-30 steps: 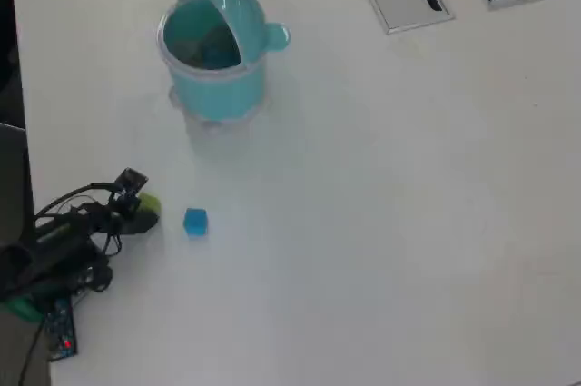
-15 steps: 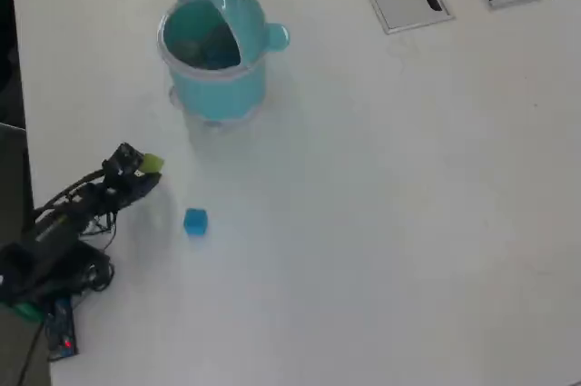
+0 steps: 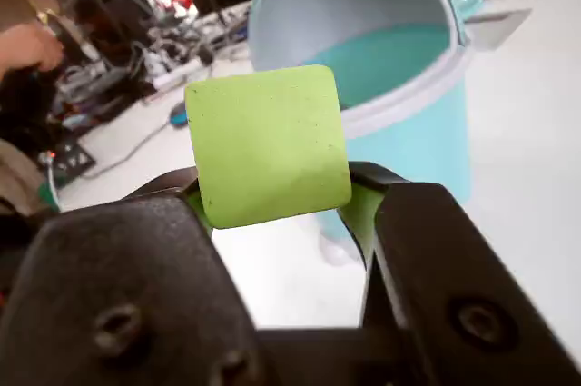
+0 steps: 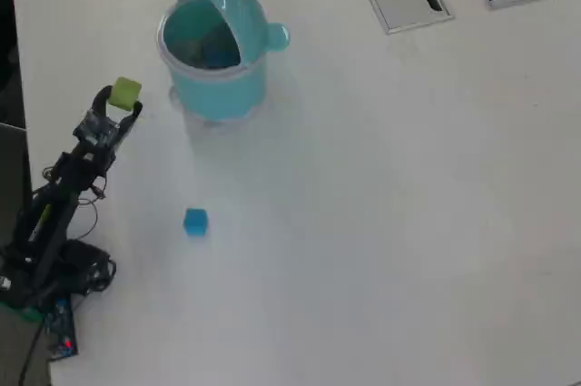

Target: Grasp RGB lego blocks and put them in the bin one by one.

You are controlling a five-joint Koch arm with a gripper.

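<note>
Jaws clamped on the yellow-green block [image 3: 268, 145] by two opposite flat sides; looks light, rigid, smooth, could slip. It's airborne at 9 o'clock of the open bin [image 4: 218, 68]. Blue block [image 4: 195, 222] on counter [image 4: 390, 204].

Bright, even light, faint shadows; the wrist view's dark foreground is blurred.

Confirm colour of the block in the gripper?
Yellow-green cube block, clearest in the wrist view.
</note>
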